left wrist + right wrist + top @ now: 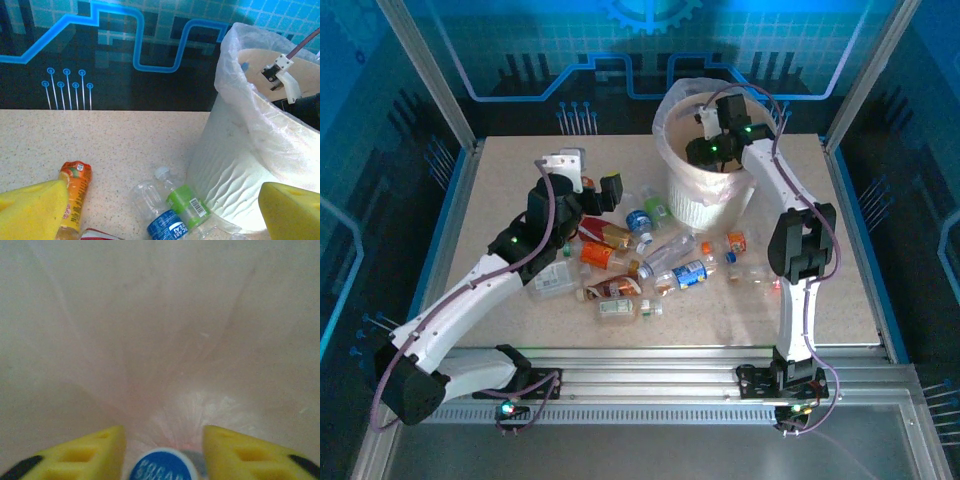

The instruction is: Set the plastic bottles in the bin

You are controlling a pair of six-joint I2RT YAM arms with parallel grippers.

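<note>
The white ribbed bin (pixel 703 203), lined with a translucent bag, stands at the back centre of the table. My right gripper (pixel 710 135) reaches down inside it. In the right wrist view its yellow fingers (pixel 97 452) are letting go of a bottle with a blue printed cap (pixel 165 467) over the bag's bottom. Several plastic bottles (pixel 630 262) lie in a pile left of and in front of the bin. My left gripper (pixel 605 190) hovers open above the pile's back edge. Below it lie a green-label bottle (pixel 186 204), a blue-label bottle (pixel 167 227) and an orange-label bottle (pixel 74 192), beside the bin (pixel 225 165).
A glass wall with blue lines closes the back of the table. Aluminium frame posts stand at both sides. An orange-capped bottle (pixel 735 241) and a clear one (pixel 755 272) lie right of the pile, near the right arm's forearm (pixel 800 245).
</note>
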